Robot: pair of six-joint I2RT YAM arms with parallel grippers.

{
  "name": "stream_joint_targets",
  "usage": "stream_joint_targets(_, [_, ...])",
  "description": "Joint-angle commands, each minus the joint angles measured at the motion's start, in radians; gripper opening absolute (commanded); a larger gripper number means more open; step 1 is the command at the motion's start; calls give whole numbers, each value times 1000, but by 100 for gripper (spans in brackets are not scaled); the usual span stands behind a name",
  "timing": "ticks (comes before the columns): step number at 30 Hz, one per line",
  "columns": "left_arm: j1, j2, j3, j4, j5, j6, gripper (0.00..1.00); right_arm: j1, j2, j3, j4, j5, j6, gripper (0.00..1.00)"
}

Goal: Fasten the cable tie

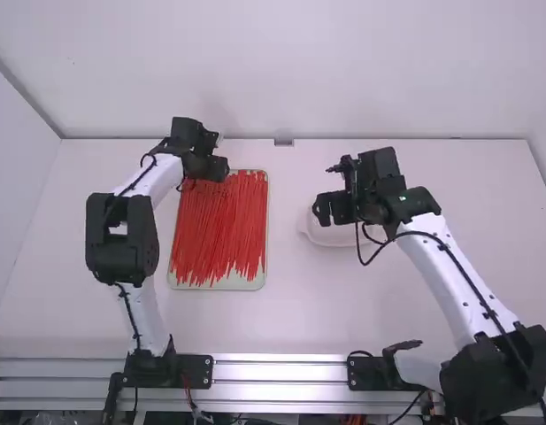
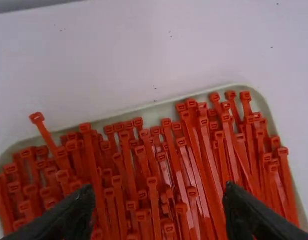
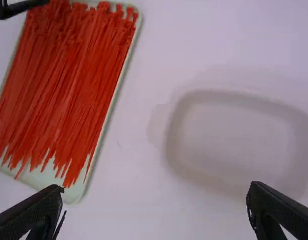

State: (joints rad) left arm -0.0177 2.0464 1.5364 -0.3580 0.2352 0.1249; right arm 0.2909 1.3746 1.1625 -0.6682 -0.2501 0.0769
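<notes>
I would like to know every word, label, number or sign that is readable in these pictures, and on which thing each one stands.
None: no word, number or sign can be read in any view.
The red cable ties, their tray, the white dish and the table show no print.

Cams: one fixed high, two wrist-mounted.
High view looks forward and down over the whole tabletop (image 1: 69,292), tray (image 1: 219,285) left of centre; left wrist close above the cable ties (image 2: 193,160); right wrist farther off, also catching that tray.
</notes>
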Motion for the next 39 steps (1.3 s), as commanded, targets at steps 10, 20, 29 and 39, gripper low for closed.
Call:
stream_joint_targets(10, [-15, 98, 14, 45, 11, -1, 56, 28, -15, -44, 30, -63, 2, 98])
stream_joint_targets(20, [-22, 134, 13, 64, 7, 0, 52, 21, -15, -44, 38, -64, 5, 98])
stream_joint_targets(29, [-22, 173, 13, 69, 10, -5, 48, 28, -15, -44, 40, -64, 4, 98])
stream_joint_targets(39, [-21, 175, 13, 72, 7, -4, 44, 22, -15, -44, 40, -65, 5, 98])
